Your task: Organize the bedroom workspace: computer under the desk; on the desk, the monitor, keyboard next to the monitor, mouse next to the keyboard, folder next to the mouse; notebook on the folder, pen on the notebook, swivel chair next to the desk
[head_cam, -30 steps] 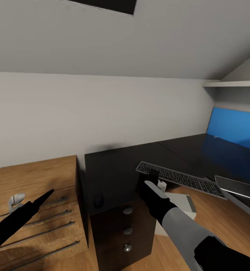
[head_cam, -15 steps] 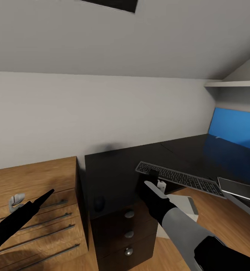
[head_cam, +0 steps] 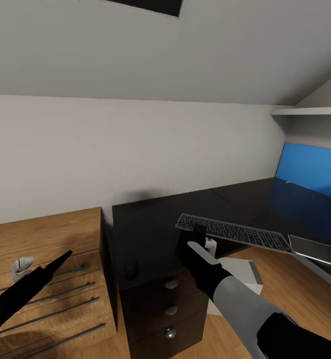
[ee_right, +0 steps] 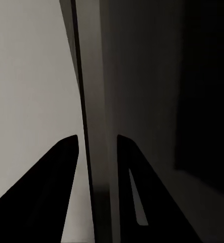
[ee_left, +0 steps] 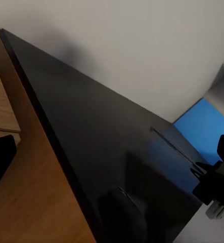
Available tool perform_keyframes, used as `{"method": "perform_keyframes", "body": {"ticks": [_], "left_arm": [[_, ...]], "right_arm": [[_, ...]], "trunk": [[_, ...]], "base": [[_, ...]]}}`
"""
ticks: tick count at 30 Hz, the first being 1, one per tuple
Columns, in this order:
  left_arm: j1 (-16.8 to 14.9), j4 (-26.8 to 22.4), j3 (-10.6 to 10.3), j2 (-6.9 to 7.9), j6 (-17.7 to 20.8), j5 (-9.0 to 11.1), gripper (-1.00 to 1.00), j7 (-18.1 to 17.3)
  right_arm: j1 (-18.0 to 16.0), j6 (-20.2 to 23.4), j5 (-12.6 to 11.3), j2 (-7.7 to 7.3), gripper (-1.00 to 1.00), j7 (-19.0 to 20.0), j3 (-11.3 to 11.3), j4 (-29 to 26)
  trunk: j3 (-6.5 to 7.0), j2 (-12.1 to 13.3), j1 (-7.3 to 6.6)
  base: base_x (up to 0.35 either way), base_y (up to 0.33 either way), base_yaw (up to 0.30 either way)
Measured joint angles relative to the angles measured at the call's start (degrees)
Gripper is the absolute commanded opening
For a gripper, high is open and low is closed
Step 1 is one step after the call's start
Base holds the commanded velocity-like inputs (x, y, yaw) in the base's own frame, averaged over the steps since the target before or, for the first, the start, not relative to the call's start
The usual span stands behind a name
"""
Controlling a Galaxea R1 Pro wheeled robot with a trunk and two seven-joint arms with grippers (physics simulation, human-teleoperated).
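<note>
Attic bedroom: sloped ceiling [head_cam: 185, 55], wooden dresser [head_cam: 46, 279], black desk [head_cam: 155, 229].

You faced a plain pale wall [head_cam: 135, 149] that met a sloping ceiling [head_cam: 185, 55], with a dark opening [head_cam: 145, 6] cut into the slope overhead. A white shelf [head_cam: 310, 111] ran along the wall at your right. A light wooden dresser [head_cam: 46, 239] with long bar handles stood at your lower left, and wooden flooring [head_cam: 290, 294] showed at your lower right. The light was soft and even.
</note>
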Motion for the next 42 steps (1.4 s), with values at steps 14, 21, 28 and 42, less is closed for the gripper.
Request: {"method": "perform_keyframes", "body": {"ticks": [14, 21, 28, 42], "left_arm": [[0.0, 0.0, -0.1, -0.03, 0.0, 0.0, 1.0, 0.0], [0.0, 0.0, -0.1, -0.2, 0.0, 0.0, 1.0, 0.0], [0.0, 0.0, -0.3, -0.26, 0.0, 0.0, 1.0, 0.0], [0.0, 0.1, -0.8, -0.26, -0.1, 0.0, 1.0, 0.0]], "right_arm": [[0.0, 6.6, -0.1, 0.0, -1.0, -0.1, 0.6, 0.0], [0.1, 14.6, 0.0, 0.0, -1.0, -0.1, 0.5, 0.0], [0.2, 16.9, 0.1, 0.0, -1.0, 0.0, 0.4, 0.1], [0.2, 17.2, 0.2, 0.0, -1.0, 0.1, 0.3, 0.3]], "trunk": [[0.0, 0.0, 0.0], [0.0, 0.0, 0.0], [0.0, 0.0, 0.0], [0.0, 0.0, 0.0]], "base": [[0.0, 0.0, 0.0], [0.0, 0.0, 0.0], [0.0, 0.0, 0.0], [0.0, 0.0, 0.0]]}}
